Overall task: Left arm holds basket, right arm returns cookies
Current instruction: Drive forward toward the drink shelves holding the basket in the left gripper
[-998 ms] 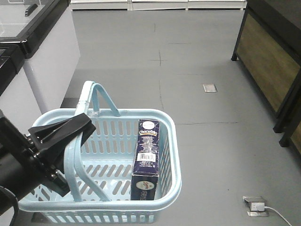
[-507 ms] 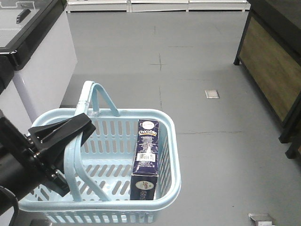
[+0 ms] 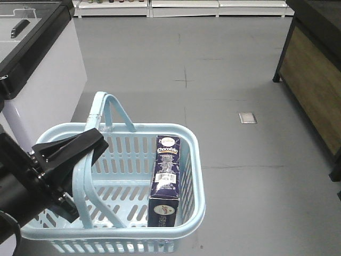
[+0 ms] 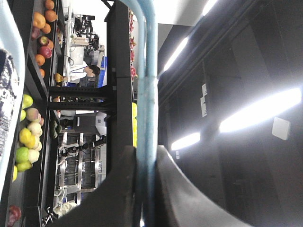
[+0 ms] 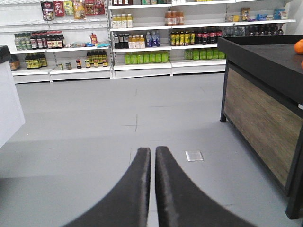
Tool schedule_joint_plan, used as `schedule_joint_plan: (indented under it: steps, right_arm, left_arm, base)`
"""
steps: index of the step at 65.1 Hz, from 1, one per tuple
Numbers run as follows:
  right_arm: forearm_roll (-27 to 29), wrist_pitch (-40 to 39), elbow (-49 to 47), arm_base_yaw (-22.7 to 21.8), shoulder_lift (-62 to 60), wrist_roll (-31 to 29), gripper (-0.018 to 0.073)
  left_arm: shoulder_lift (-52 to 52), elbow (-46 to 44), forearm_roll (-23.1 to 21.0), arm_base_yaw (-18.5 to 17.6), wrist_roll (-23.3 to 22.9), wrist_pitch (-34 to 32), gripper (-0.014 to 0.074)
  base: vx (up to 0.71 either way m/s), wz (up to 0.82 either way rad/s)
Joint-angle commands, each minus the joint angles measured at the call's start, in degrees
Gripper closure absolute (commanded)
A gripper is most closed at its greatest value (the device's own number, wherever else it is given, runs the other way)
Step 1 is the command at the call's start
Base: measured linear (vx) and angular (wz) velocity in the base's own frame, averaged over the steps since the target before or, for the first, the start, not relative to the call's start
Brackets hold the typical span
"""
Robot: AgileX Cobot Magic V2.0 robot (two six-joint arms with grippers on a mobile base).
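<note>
One navy cookies carton (image 3: pixel 166 173), pale-blue slotted basket (image 3: pixel 154 128)

Baskets: one light blue plastic shopping basket (image 3: pixel 198 160) with slotted sides.
Handles: two light blue hoop handles (image 3: pixel 114 109) on this basket.
Cartons: one dark navy rectangular cookie carton (image 3: pixel 166 176), inside the basket at its 3 o'clock side.
Grippers: two black ones, the left gripper (image 4: pixel 144 170) and the right gripper (image 5: pixel 153 152).
Floor plates: one square grey metal floor plate (image 3: pixel 248 118), at 2 o'clock from the basket.
Counters: one black counter with wooden front (image 3: pixel 314 85), also at 2 o'clock, farther away.
Oranges: several round orange fruits (image 5: pixel 298 46) on the counter top.
</note>
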Motion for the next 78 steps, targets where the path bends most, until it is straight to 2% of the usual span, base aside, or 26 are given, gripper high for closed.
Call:
schedule_joint_plan:
  steps: [1, 78]
  right_arm:
    - [-0.3, -4.2, 1.0, -0.2, -0.5, -0.5, 0.0569]
    - [-0.3, -4.2, 1.0, -0.2, -0.5, -0.5, 0.0569]
  left_arm:
    - [-1.3, -1.8, -2.4, -0.4, -0.3, -6.9, 0.0599]
    - [-1.3, -1.8, -2.4, -0.4, -0.3, -6.9, 0.0599]
  base:
    - [0.33, 0.03]
    - [0.43, 0.00]
